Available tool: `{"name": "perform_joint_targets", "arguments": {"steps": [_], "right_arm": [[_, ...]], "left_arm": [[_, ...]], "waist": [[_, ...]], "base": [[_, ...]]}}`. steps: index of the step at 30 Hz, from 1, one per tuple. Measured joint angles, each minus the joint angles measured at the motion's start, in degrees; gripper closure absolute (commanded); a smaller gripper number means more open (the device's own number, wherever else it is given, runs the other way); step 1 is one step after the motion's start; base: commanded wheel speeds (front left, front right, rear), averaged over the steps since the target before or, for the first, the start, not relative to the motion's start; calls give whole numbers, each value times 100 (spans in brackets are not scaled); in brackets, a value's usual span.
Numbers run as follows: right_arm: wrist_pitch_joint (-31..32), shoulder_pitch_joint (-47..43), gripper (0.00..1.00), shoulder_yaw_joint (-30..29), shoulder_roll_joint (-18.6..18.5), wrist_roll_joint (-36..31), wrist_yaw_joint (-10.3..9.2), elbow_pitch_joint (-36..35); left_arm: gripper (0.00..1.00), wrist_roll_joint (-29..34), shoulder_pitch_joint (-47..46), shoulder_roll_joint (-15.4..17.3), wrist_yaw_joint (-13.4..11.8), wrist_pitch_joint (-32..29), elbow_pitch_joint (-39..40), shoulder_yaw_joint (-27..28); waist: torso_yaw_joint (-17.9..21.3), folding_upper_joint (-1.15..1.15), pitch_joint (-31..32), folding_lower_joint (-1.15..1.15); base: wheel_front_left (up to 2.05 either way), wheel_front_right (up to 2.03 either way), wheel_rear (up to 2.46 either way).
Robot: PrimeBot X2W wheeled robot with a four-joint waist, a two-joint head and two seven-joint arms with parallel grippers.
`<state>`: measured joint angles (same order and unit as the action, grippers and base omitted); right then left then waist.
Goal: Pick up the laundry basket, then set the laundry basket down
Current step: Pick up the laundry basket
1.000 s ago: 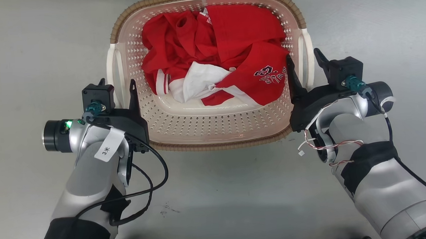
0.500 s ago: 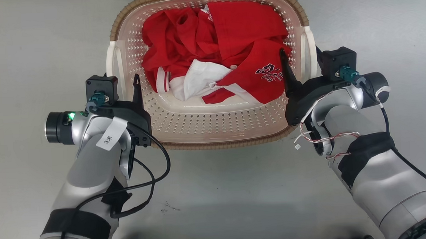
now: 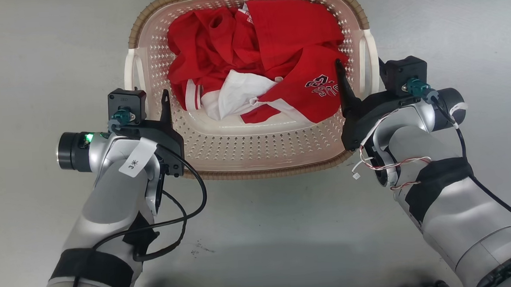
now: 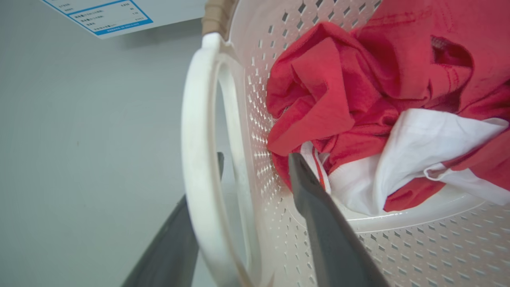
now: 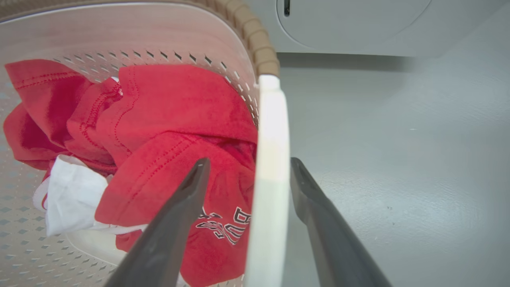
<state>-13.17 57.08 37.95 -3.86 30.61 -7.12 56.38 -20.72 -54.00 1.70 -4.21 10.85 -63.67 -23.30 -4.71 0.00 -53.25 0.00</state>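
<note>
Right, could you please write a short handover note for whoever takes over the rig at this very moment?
Left claw: open, one finger on each side of the left handle, not clamped.
Right claw: open, straddling the right handle.
Laundry basket: appears to rest on the grey floor before the robot, holding red and white clothes.
Done: both claws placed at the handles.
Left: close both claws, lift the basket, set it down.

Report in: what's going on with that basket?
Left gripper open, astride left handle. Right gripper open, astride right handle. Basket not yet gripped. Clothes inside, near fingers.
</note>
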Motion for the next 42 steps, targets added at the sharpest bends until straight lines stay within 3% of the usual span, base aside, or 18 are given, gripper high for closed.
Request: {"name": "perform_joint_targets", "arguments": {"steps": [4, 5, 6, 8, 10, 11, 25, 42], "right_arm": [[-1, 1, 0, 21, 0, 98, 0, 40], [-2, 3, 5, 33, 0, 129, -1, 64], [-2, 7, 28, 44, 0, 142, -1, 90], [-2, 15, 56, 70, 0, 175, -1, 119], [-3, 23, 79, 75, -49, 199, -46, 148], [-3, 29, 100, 85, -77, 226, -47, 156], [-3, 81, 100, 344, -130, 535, -94, 293], [1, -507, 100, 716, -136, 991, -94, 434]], "left_arm": [[29, -65, -13, 7, -32, -16, 1, -97], [34, -82, -20, 4, -32, -16, 2, -125], [42, -87, -29, 3, -32, -16, 2, -146], [60, -100, -62, 4, -32, -18, 3, -185], [96, -132, -75, 36, -38, -36, 5, -242], [100, -158, -75, 57, -33, -44, 16, -290], [100, -706, 53, 85, -136, -98, 198, -813], [100, -1173, 607, 116, -210, -326, 225, -1449]], "waist": [[5, 0, -7, 0], [6, 0, -9, 0], [7, 0, -10, 0], [8, 1, -12, 0], [8, 0, -13, 0], [9, 0, -12, 0], [61, 0, 228, 0], [167, 0, 1059, 0]], "base": [[0, 0, 0], [0, 0, 0], [0, 0, 0], [0, 0, 0], [0, 0, 0], [0, 0, 0], [0, 0, 0], [0, 0, 0]]}}
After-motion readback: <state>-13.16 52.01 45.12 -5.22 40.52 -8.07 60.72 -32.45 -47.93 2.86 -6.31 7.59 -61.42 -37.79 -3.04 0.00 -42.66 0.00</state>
